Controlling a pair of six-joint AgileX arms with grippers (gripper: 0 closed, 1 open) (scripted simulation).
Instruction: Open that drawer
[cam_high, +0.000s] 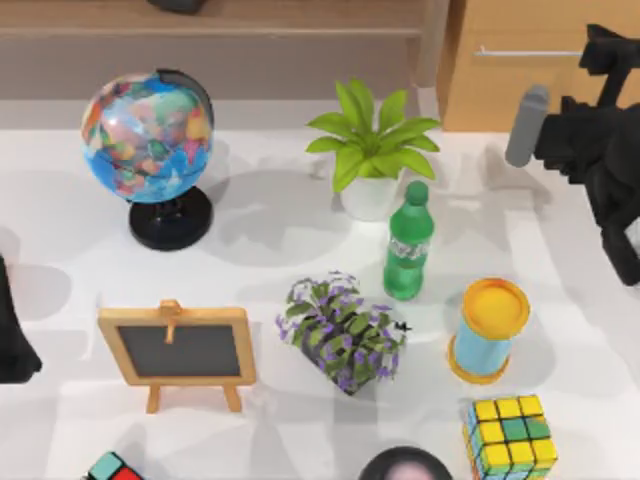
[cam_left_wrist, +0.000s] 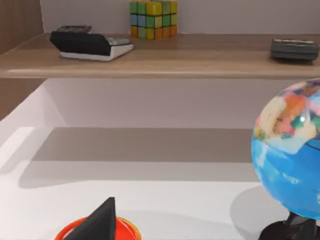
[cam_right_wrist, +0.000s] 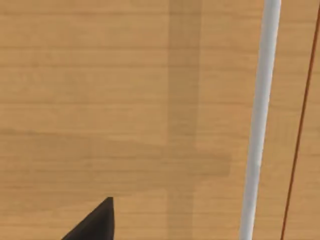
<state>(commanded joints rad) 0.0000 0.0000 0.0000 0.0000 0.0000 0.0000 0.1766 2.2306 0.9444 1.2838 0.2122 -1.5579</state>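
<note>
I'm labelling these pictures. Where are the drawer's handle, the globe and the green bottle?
handle (cam_right_wrist: 260, 120): right wrist view, middle of the silver bar.
globe (cam_high: 147, 122): top view, centre of the ball.
green bottle (cam_high: 407, 250): top view, on its label.

Right arm (cam_high: 600, 150): matte black, blocky links, one grey cylinder segment. Left arm (cam_high: 15, 335): black. Dark pointed fingertips (cam_right_wrist: 95, 222).

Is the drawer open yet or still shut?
Looks shut, not certain. In the top view the drawer shows its oak front and silver handle, no white interior. The right tool is close to the handle.
</note>
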